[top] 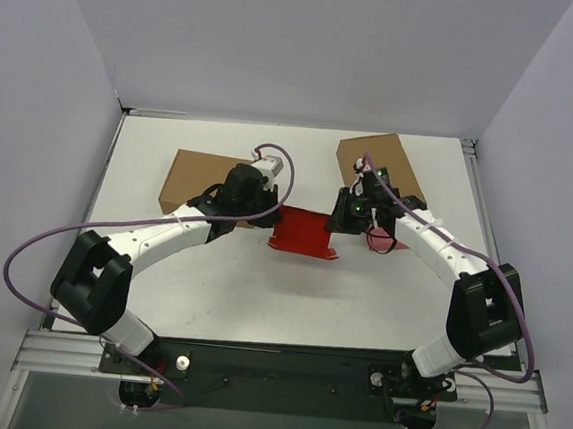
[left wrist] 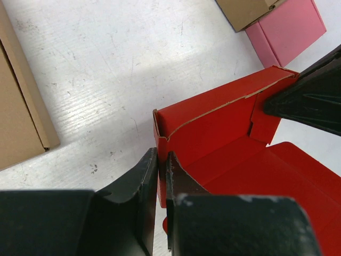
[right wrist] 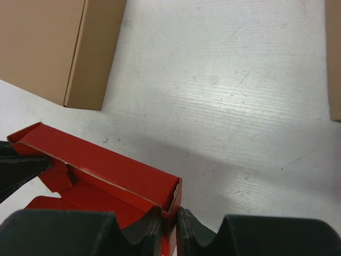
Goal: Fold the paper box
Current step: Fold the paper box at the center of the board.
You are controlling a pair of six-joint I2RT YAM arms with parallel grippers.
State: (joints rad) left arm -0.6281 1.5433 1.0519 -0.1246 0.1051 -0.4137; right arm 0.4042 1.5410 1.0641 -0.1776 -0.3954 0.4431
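Left end effector point(left wrist: 162, 160): fingers almost together, pinching one end of the box's upright wall, with the thin red card caught between them (only a sliver of gap shows).
Right end effector point(right wrist: 169, 216): also all but closed, nipping the same wall at its opposite corner.
Box point(top: 300, 231): bright red, at mid-table between the two end effectors. Its long wall stands up and is held at both ends.
Wall: a pale cut edge runs along its top, and a small tab folded inward shows at each end.
Rest of the sheet: lies open and fairly flat on the side toward the arm bases.
Left brown box point(top: 194, 181): lies flat beyond the left wrist, partly covered by that arm and apart from the red card.
Right brown box point(top: 382, 158): sits at the far right, turned at an angle, with the right arm reaching over its near corner.
Pink box point(left wrist: 290, 26): tucked against the right brown box, just past the red wall's far end.
Table point(top: 260, 292): white and lightly scuffed, with faint scratches and specks in both wrist views.
Arms: white and black, curving inward from the near edge, each trailing a purple cable.
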